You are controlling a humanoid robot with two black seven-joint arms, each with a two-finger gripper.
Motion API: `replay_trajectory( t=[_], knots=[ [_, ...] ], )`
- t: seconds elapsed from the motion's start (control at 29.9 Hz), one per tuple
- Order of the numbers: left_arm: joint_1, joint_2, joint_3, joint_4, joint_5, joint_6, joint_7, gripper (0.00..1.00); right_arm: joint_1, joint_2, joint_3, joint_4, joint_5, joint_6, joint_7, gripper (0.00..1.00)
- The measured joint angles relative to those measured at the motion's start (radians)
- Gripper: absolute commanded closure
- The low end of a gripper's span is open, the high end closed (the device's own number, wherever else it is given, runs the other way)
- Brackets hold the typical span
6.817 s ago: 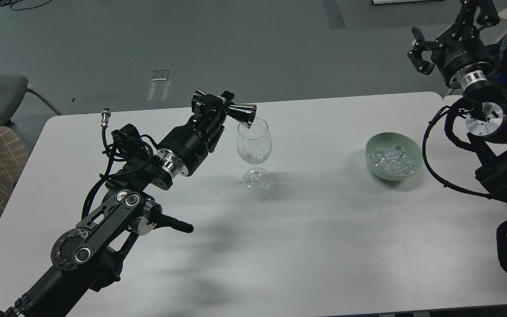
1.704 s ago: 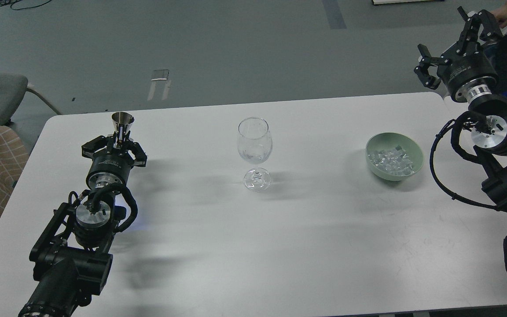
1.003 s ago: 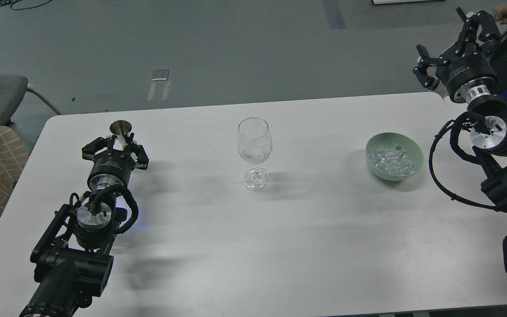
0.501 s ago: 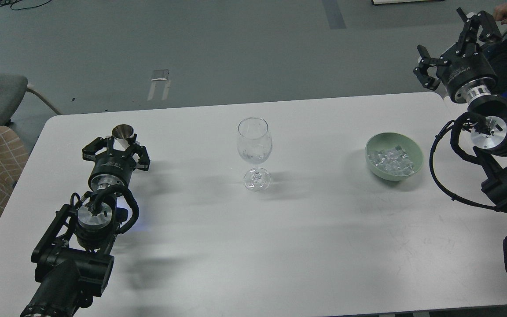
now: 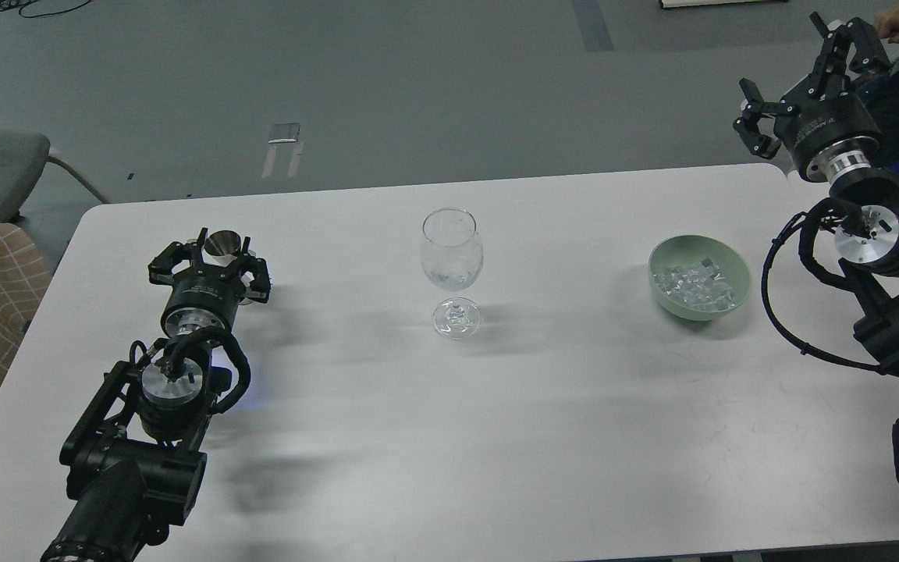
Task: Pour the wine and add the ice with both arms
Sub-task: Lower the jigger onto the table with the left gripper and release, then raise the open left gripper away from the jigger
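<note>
Left tool (image 5: 211,254) wide around measuring cup (image 5: 222,243) on bench (image 5: 543,406) | right tool (image 5: 797,86) wide, empty | ice (image 5: 691,282) in bowl (image 5: 737,293), wine in glass (image 5: 451,269) | advice: back off straight, avoid tipping cup.

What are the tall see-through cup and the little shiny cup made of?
The tall stemmed wine glass looks like clear glass: the table shows through it. The small shiny silver measuring cup looks like polished metal, given its mirror-like rim, though coated plastic is possible.
</note>
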Motion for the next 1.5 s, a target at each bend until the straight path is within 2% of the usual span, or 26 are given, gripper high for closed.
replay_trajectory(
  t=[0.1, 0.5, 0.74, 0.87, 1.0, 1.14, 1.3, 1.5],
  knots=[
    [0.0, 0.0, -0.002, 0.0, -0.004, 0.0, 0.003, 0.11, 0.0, 0.0, 0.002, -0.001, 0.0, 0.0, 0.0, 0.0],
    [0.037, 0.01, -0.006, -0.088, -0.005, -0.038, -0.008, 0.06, -0.011, 0.004, 0.002, 0.003, 0.0, 0.0, 0.002, 0.0],
    [0.053, 0.022, -0.016, -0.235, -0.004, -0.024, -0.009, 0.03, -0.013, 0.005, 0.005, 0.006, 0.003, 0.0, 0.002, 0.0],
    [0.062, 0.04, -0.016, -0.338, -0.003, 0.009, -0.007, 0.03, -0.013, 0.005, 0.01, 0.019, 0.003, 0.0, 0.002, 0.0],
    [0.038, 0.083, -0.008, -0.387, 0.007, 0.046, 0.0, 0.02, -0.012, -0.002, 0.01, 0.045, 0.003, 0.0, 0.002, 0.0],
    [-0.057, 0.17, 0.033, -0.391, 0.085, 0.073, 0.013, 0.02, -0.012, -0.013, 0.005, 0.066, 0.001, 0.0, 0.002, 0.0],
    [-0.198, 0.286, 0.186, -0.309, 0.201, 0.087, 0.034, 0.02, -0.012, -0.033, 0.0, 0.078, -0.001, 0.0, 0.002, 0.0],
    [-0.253, 0.313, 0.2, -0.236, 0.206, 0.096, 0.036, 0.02, -0.013, -0.05, -0.055, 0.08, -0.107, -0.032, 0.0, 0.0]
  ],
)
